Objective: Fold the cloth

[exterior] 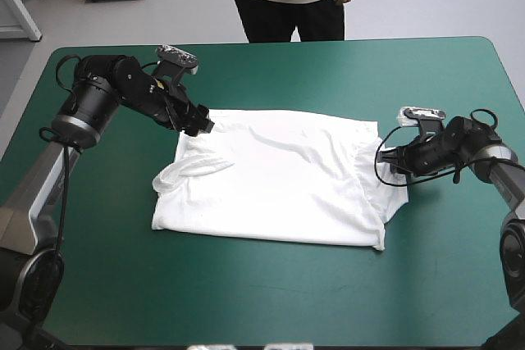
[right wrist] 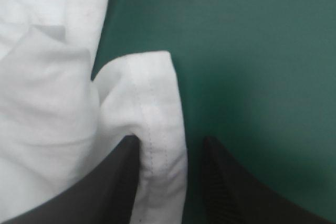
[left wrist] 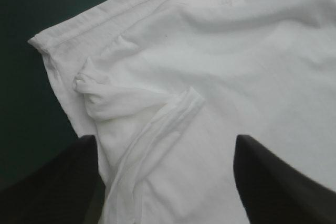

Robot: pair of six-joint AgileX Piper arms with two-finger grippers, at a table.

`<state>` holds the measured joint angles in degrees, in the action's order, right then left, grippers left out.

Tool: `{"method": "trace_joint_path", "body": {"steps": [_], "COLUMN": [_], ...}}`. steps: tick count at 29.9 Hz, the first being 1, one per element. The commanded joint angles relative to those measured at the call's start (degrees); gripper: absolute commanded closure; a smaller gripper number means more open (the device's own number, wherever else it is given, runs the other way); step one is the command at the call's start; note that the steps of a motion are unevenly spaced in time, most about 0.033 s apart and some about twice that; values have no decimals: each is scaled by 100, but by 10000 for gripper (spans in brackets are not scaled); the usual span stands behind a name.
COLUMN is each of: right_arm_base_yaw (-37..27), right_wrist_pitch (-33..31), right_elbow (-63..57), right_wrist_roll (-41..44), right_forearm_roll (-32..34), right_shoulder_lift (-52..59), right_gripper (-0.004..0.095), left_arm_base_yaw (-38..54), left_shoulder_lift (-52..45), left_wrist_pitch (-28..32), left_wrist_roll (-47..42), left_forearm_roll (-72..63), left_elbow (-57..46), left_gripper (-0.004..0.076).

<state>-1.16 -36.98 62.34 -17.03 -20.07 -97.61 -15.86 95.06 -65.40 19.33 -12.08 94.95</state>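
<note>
The white T-shirt [exterior: 279, 178] lies spread flat across the middle of the teal-green table, with a rumpled sleeve [exterior: 193, 170] folded in on its left side. My left gripper [exterior: 199, 123] hovers at the shirt's far left corner. In the left wrist view it [left wrist: 165, 182] is open, its black fingers wide apart over the shirt [left wrist: 236, 66] and the bunched sleeve [left wrist: 131, 103]. My right gripper [exterior: 394, 165] sits low at the shirt's right edge. In the right wrist view it [right wrist: 170, 140] is open around a folded hem strip [right wrist: 157, 108], with cover showing beside the strip.
Bare teal-green cover [exterior: 271, 301] surrounds the shirt, widest along the near edge and at the far right. Wrinkles bunch where the shirt's right side [exterior: 373, 178] meets my right gripper.
</note>
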Motion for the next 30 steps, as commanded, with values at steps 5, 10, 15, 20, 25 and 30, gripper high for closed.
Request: {"method": "trace_joint_path", "body": {"steps": [5,10,15,20,25,30], "right_arm_base_yaw": [-43,-43,-43,267,970,1575], "right_wrist_pitch": [52,86,22,-245,-487,-342], "right_elbow": [190,190,190,190,190,190], "right_wrist_roll": [-336,-238,-16,-141,-142,-56], "right_forearm_roll": [-72,64,301,73,-45,-142], "right_shoulder_lift": [-164,19,742,1519,1711,1501], "right_gripper": [778,917,917,921,921,921], "left_arm_base_yaw": [0,0,0,0,0,0], "left_shoulder_lift": [-279,-334,-523,-670,-673,-673], "left_wrist_pitch": [159,159,206,231,209,142], "left_wrist_roll": [-134,-231,-475,-745,-795,-836], "left_forearm_roll": [-77,148,680,1076,1167,1142], "left_elbow": [200,200,209,209,209,209], "left_gripper": [199,199,213,214,214,214]}}
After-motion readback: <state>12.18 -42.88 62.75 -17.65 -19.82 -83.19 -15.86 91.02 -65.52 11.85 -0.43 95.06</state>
